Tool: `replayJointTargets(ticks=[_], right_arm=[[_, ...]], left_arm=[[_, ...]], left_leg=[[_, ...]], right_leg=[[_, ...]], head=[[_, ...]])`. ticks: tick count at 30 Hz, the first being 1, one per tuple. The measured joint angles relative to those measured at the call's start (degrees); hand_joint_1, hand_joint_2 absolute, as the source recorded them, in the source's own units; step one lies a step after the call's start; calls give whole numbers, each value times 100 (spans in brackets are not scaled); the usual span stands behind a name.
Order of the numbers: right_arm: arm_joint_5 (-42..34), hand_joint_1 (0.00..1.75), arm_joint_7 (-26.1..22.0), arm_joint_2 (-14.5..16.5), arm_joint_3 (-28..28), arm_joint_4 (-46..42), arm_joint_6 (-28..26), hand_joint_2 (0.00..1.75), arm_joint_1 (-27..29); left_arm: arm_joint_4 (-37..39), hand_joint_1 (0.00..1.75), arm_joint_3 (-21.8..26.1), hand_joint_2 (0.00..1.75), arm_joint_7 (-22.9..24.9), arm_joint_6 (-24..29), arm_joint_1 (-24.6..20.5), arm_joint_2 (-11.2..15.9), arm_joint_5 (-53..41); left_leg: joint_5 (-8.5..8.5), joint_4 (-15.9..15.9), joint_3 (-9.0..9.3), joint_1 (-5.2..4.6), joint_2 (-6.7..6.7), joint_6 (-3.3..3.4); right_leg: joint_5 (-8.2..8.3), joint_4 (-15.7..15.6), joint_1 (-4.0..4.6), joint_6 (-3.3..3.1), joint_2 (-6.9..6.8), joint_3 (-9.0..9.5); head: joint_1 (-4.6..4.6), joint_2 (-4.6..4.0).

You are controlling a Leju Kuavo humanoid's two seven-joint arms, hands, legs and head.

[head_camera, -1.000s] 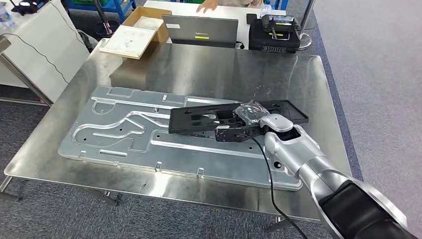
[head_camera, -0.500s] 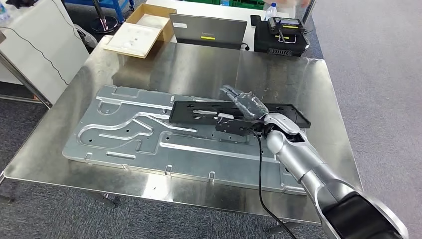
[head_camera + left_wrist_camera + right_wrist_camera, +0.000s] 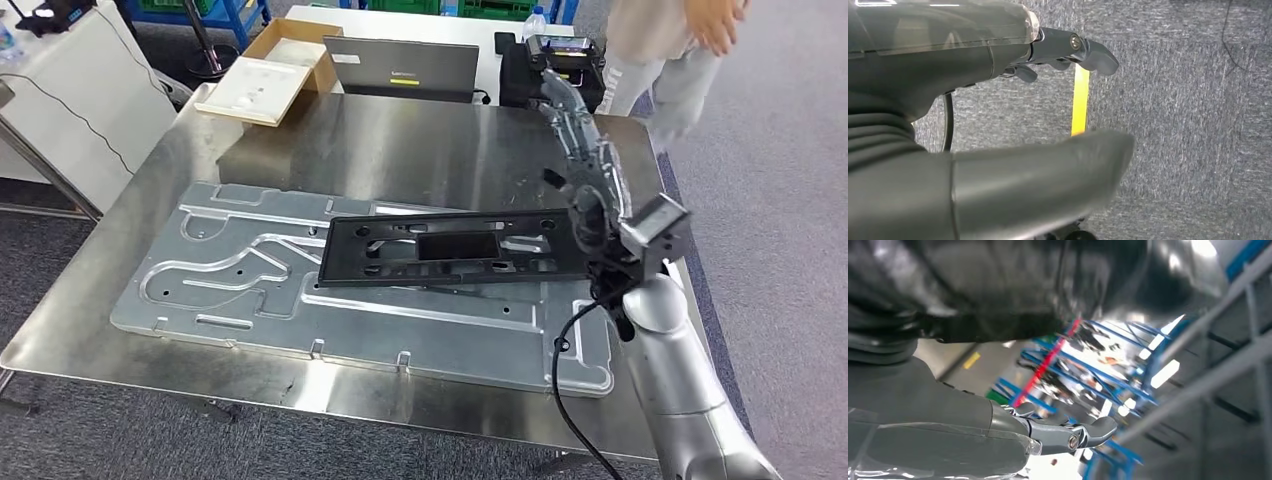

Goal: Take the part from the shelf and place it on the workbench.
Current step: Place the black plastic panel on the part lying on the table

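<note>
Black part lies flat on grey plate atop surface. R hand raised above part's end, fingers spread, holding nothing. L hand over floor, fingers apart, empty.

Right arm enters head view from 5 o'clock, forearm angled up toward 12. Right hand raised, fingers extended and spread, pointing 11 o'clock, holding nothing. Left hand hangs low, thumb and fingers apart, nothing held.
</note>
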Motion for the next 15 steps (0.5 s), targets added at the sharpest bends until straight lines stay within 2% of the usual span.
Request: replayJointTargets(ticks=[1, 2, 3, 4, 5, 6, 9, 10, 11, 13, 14, 15], right_arm=[[77, 0, -62, -44, -151, -269, -95, 0, 163], [228, 0, -141, -92, -331, -551, -237, 0, 337], [433, 0, -232, -142, -535, -824, -416, 0, 511], [660, 0, -330, -198, -746, -1087, -606, 0, 698], [895, 0, -437, -258, -978, -1356, -795, 0, 908], [1122, 0, -548, -311, -1219, -1615, -971, 0, 1158], [1713, 0, -968, -369, -1960, -2306, -1470, 0, 2214], [1836, 0, -1138, -361, -2189, -2490, -1616, 0, 2597], [1926, 0, -1303, -340, -2417, -2657, -1748, 0, 2968], [2057, 0, -1527, -229, -2791, -2893, -1916, 0, 3638], [2134, 0, -1582, -139, -2952, -2972, -1962, 0, 3949], [2212, 0, -1612, -33, -3093, -3025, -1970, 0, 4224]], left_arm=[[0, 0, 6, 0, -18, -19, 16, -1, 26], [0, 0, 18, 0, -36, -33, 26, -1, 57], [0, 0, 33, 0, -53, -41, 34, -2, 86], [0, 0, 49, 0, -72, -43, 41, -3, 117], [0, 0, 65, 0, -87, -40, 50, -8, 143], [0, 0, 82, 0, -97, -30, 65, -15, 169], [0, 0, 169, 0, -98, 30, 122, -60, 252], [1, 0, 202, 0, -94, 49, 138, -76, 271], [1, 0, 232, 0, -87, 66, 149, -91, 285], [2, 0, 291, 0, -68, 91, 162, -109, 307], [2, 0, 322, 0, -60, 103, 168, -116, 317], [2, 0, 351, 0, -55, 114, 176, -126, 327]], left_leg=[[105, -75, 36, 2, 1, -6], [303, -379, 186, 7, 2, -6], [507, -820, 398, 13, 1, 1], [653, -1226, 606, 15, -2, 14], [733, -1501, 747, 16, -7, 37], [746, -1626, 813, 11, -14, 61], [771, -1621, 816, 14, -37, 131], [786, -1628, 806, 26, -37, 161], [803, -1638, 786, 39, -32, 195], [835, -1639, 723, 40, -13, 247], [853, -1636, 685, 38, -4, 259], [873, -1629, 645, 38, 7, 262]], right_leg=[[-11, 12, 2, 8, 5, 6], [-26, 26, 1, 23, 9, 17], [-47, 43, 2, 45, 9, 30], [-68, 66, 14, 70, 7, 34], [-80, 84, 26, 95, 4, 33], [-82, 100, 40, 118, 1, 28], [-121, 150, 46, 176, -5, 25], [-227, 241, 34, 207, 2, -3], [-408, 442, 16, 248, 15, -77], [-902, 1163, -37, 330, 34, -351], [-1099, 1539, -65, 359, 36, -486], [-1192, 1766, -92, 378, 36, -544]], head=[[0, 0], [0, 0], [0, -1], [1, -1], [1, -1], [2, -1], [4, -1], [4, -1], [5, -1], [5, -1], [5, -1], [5, -1]])
